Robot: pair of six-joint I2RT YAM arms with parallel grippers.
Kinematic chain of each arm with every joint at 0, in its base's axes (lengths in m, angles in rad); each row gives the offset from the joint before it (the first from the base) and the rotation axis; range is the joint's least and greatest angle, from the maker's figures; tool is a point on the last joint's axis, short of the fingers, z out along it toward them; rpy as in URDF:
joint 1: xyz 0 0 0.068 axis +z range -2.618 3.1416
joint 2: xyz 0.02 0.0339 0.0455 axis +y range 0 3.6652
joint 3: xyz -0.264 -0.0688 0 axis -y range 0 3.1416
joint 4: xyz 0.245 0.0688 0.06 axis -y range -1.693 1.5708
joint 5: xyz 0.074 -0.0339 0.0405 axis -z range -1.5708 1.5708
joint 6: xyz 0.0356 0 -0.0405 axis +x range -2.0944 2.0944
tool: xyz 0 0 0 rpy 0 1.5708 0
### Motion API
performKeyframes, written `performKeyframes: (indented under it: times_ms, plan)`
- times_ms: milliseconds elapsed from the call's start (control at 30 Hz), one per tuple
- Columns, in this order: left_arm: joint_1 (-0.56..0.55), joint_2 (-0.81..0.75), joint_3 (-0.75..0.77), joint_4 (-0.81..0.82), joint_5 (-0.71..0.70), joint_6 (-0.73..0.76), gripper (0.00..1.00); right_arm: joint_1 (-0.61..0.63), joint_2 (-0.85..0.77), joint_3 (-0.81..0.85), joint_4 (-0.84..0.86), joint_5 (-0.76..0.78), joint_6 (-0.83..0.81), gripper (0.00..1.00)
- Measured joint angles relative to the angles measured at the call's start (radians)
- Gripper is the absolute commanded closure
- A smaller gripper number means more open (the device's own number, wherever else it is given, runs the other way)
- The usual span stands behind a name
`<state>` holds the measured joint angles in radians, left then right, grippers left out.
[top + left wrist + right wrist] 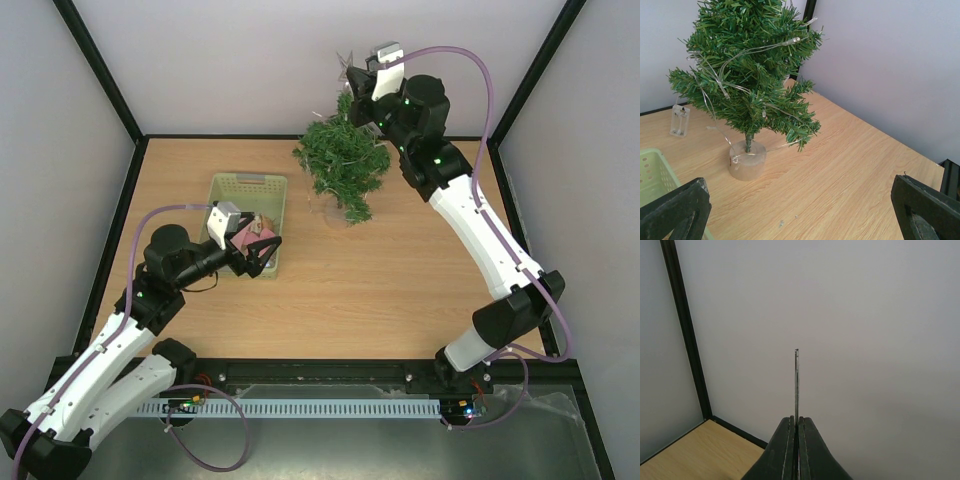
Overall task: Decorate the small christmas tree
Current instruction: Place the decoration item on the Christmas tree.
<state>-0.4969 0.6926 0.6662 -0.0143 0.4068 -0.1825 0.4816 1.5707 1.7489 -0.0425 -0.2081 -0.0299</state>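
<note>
I see the small christmas tree (345, 165) standing upright near the far edge of the bench (400, 290), about mid-width. My left jaws gape wide over the pale green basket (247, 179). My right jaws, raised by the treetop, pinch a thin flat piece (796, 385).

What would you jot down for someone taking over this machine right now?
Left fingers: open, empty, over the near end of the pale green basket.
Right fingers: shut on a thin silvery piece, raised high by the small christmas tree.
Tree: upright at the table's far middle, light string draped on it, battery box near its base.
Left to do: set the held piece on the tree, then probably fetch more; pinkish items lie in the basket.
</note>
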Motion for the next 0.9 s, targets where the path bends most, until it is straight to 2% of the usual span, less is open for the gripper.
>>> performKeyframes:
  times_ms: [267,300,433,600,833,900]
  plan:
    - [0.003,0.000,0.000,0.000,0.000,0.000,0.00,0.000,0.000,0.005,-0.019,0.009,-0.012,0.98]
    - [0.003,0.001,0.000,0.000,0.000,0.000,0.00,0.000,0.000,0.009,-0.027,0.010,-0.014,0.96]
    - [0.005,0.002,0.000,0.000,0.004,0.000,0.00,0.000,0.004,0.051,-0.085,0.024,-0.019,0.72]
    - [0.011,0.002,0.000,0.000,0.007,0.000,0.00,-0.003,0.008,0.067,-0.123,0.044,-0.010,0.49]
    - [0.014,0.004,0.000,0.000,-0.015,-0.005,0.00,-0.003,-0.014,0.050,-0.178,0.070,0.055,0.16]
    - [0.014,0.011,0.000,-0.001,-0.037,-0.011,0.00,-0.003,-0.054,0.009,-0.193,0.078,0.082,0.04]
